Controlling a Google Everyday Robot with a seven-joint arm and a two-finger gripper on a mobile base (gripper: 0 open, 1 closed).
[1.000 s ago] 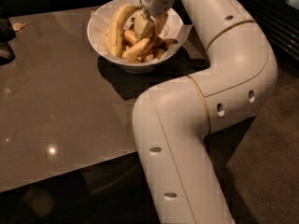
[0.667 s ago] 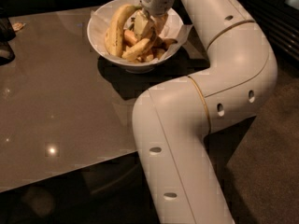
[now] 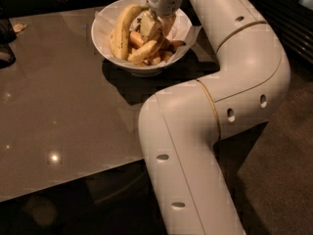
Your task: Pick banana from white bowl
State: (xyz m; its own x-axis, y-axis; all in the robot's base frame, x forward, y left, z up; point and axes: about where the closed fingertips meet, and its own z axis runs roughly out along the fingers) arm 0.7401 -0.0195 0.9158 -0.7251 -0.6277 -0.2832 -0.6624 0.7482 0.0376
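Cream plastic arm point(image 3: 195, 146): the nearest thing, made of thick, smooth, rounded tube segments. It rises from the bottom edge, bends at an elbow on the right and reaches back toward the far side. A thin gold-toned ring marks one joint, and small oval holes dot the shell. It hides the near right part of the bench.
Floor point(image 3: 293, 190): dull brown with a fine, matte texture, to the right of the arm.
Bench point(image 3: 58, 111): flat, glossy grey-brown top with small points of reflected light. A dark shadow lies on it just in front of the bowl.
White bowl point(image 3: 96, 39): wide, round and deep with a smooth rim, standing on the far part of the bench. The arm's upper segment passes beside its right side.
Paper point(image 3: 190, 33): white and crinkled, lining the bowl and sticking out in a point over the right rim.
Banana point(image 3: 144, 51): slim, curved and yellow, lying in the bowl toward its near side, directly below the hand.
Big banana point(image 3: 121, 28): thicker and pale yellow, arching along the left side of the bowl, just beside the slim one.
Small fruits point(image 3: 168, 47): stubby and orange-yellow, packed at the right of the bowl, partly hidden by the hand.
Hand point(image 3: 155, 28): lowered into the bowl over the middle of the fruit, below a grey wrist; I cannot tell whether it is open or closed.
Dark object point(image 3: 5, 45): a black shape at the bench's far left edge, cut off by the frame.
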